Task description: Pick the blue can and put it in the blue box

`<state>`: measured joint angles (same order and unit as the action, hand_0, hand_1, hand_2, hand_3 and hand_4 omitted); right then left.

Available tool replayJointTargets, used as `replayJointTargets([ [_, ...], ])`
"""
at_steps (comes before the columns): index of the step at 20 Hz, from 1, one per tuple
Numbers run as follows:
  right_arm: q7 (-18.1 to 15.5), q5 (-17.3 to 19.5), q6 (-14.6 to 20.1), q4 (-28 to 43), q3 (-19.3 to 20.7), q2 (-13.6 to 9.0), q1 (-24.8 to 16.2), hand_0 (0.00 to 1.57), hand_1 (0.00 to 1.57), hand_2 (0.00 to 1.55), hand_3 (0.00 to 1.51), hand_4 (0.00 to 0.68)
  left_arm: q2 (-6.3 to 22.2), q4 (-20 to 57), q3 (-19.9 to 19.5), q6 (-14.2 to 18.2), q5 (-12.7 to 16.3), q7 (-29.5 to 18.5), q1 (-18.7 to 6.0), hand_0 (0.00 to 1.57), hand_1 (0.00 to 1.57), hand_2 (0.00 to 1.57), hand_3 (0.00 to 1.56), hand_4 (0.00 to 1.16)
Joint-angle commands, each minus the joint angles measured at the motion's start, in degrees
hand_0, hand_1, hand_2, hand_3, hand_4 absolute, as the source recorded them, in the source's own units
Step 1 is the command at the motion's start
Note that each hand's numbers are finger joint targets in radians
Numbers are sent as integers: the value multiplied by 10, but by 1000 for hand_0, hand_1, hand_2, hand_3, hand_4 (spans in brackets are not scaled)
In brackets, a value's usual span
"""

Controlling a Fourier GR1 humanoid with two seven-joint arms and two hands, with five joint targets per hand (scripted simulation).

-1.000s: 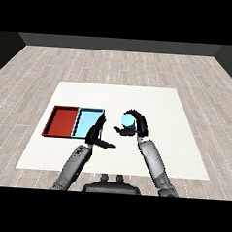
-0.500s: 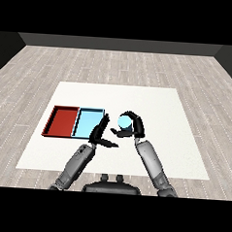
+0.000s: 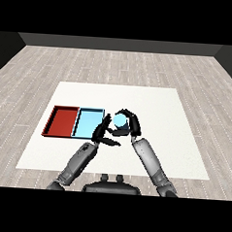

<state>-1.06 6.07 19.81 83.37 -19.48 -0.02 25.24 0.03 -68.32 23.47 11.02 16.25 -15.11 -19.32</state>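
Observation:
The light blue can (image 3: pixel 119 120) is held in my right hand (image 3: pixel 128 125), whose fingers and thumb curl round it. It sits just right of the light blue tray (image 3: pixel 87 122), close to that tray's right edge. My left hand (image 3: pixel 102 132) is open with straight fingers, in front of the tray's near right corner and just left of the can. The red tray (image 3: pixel 62 121) lies against the blue tray's left side. Whether the can rests on the table or hangs above it, I cannot tell.
Both trays lie on the left half of the white table (image 3: pixel 157 110). The table stands on a pale wooden floor (image 3: pixel 116 64).
My right hand has carried the can leftwards, from right of centre to right beside the blue tray. The left hand has shifted slightly and now sits close to the left of the can.

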Motion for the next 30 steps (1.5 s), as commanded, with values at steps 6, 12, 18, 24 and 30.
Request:
replayJointTargets([
  [6, -15, -53, 41, -41, -38, 0, 45, 1460, 1460, 1456, 1399, 605, 0, 62, -1, -8, 39, -41, -40, 0, 0, 0, 0, 0],
  [12, -59, -86, 24, -35, -21, 0, 6, 1449, 1449, 1453, 1383, 602, 0, 43, 31, 21, 46, -48, -32, 0, 0, 0, 0, 0],
  [18, -60, -112, 47, -36, -43, 0, 6, 1447, 1447, 1449, 1390, 602, 0, 49, 69, 27, 75, -81, -28, 0, 0, 0, 0, 0],
  [24, -71, -154, 111, -6, -126, 0, -15, 1475, 1475, 1469, 1396, 595, 0, 90, 90, 98, 77, -24, -93, 0, 0, 0, 0, 505],
  [30, -104, -209, 49, -44, -50, 0, 25, 1455, 1455, 1445, 1387, 615, 0, 86, 97, 113, 210, -65, -104, 1437, 1437, 1407, 1215, 625],
])
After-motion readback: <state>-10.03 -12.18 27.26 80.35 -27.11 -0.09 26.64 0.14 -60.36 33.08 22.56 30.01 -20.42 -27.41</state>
